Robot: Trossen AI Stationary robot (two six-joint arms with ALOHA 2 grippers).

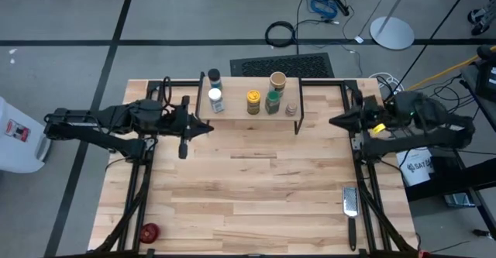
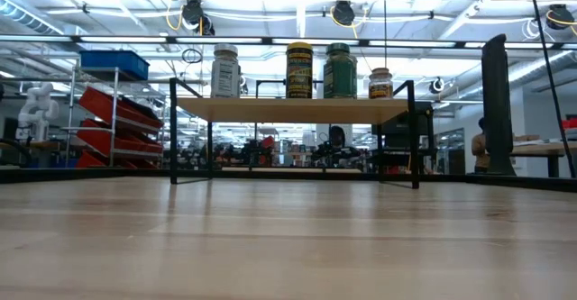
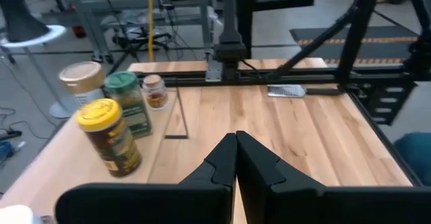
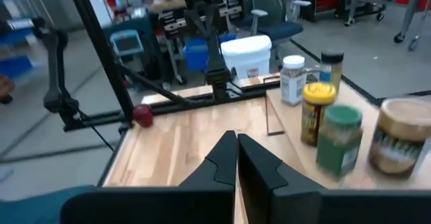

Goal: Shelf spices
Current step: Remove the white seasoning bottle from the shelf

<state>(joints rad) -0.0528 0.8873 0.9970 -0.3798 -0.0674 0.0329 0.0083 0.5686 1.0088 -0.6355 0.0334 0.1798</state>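
Observation:
The shelf (image 1: 240, 112) stands on its thin black legs at the table's far middle. Several spice jars stand upright on its wood top: a dark-lidded one (image 1: 214, 78), a white-capped one (image 1: 215, 99), a yellow one (image 1: 253, 101), a green-lidded one (image 1: 273, 101), a tan one (image 1: 277, 80) and a small brown one (image 1: 291, 109). My left gripper (image 1: 208, 127) hovers shut just left of the shelf, pointing toward the table's right. My right gripper (image 1: 333, 122) hovers shut to the right of the shelf, pointing left. Neither holds anything.
A small red round object (image 1: 149, 232) lies at the near left corner. A flat metal grater (image 1: 350, 204) with a black handle lies near the right edge. Bare table top (image 1: 248, 188) stretches in front of the shelf.

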